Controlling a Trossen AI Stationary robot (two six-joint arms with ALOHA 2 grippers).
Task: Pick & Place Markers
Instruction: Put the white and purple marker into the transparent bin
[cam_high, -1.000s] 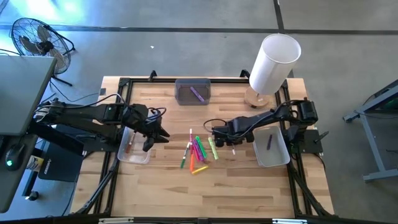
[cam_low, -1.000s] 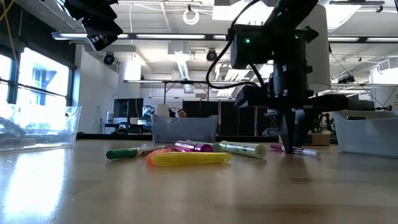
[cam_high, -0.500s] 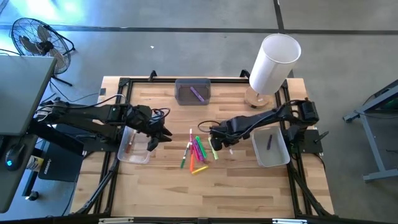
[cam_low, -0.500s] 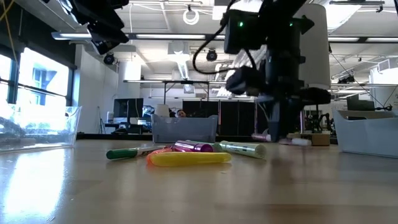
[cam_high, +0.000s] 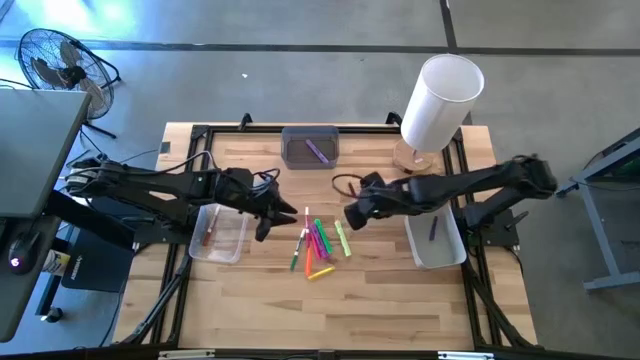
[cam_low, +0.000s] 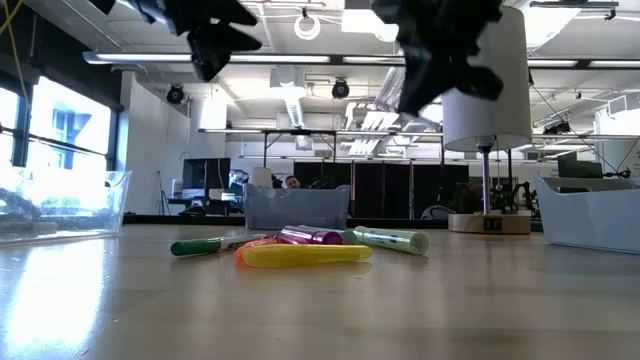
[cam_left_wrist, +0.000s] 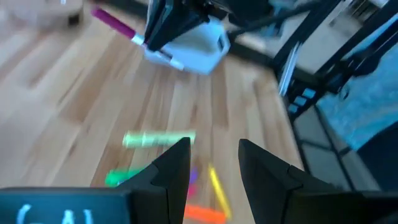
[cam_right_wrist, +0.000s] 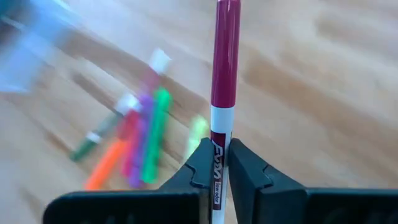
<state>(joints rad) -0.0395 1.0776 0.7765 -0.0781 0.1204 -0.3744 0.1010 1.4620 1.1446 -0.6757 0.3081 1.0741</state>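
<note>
We observe the right gripper (cam_right_wrist: 219, 163) raised above the middle of the wooden desk (cam_high: 390, 290), its jaws clamped on a magenta marker with a white printed barrel (cam_right_wrist: 223, 68). In the high view this right gripper (cam_high: 352, 214) sits just beside the right-hand end of the loose pile of coloured markers (cam_high: 318, 245), which lies flat near the centre of the desk.

We locate the left gripper (cam_high: 283, 212) above the desk, just to the left of the same pile; its jaws stand apart with nothing between them (cam_left_wrist: 213, 163).

A clear plastic bin (cam_high: 218, 235) near the left edge holds a thin marker. A white bin (cam_high: 436, 238) near the right edge holds a purple marker. A grey tray (cam_high: 310, 147) at the far edge holds another purple marker. A white cylinder (cam_high: 438, 100) stands at the far right corner.
</note>
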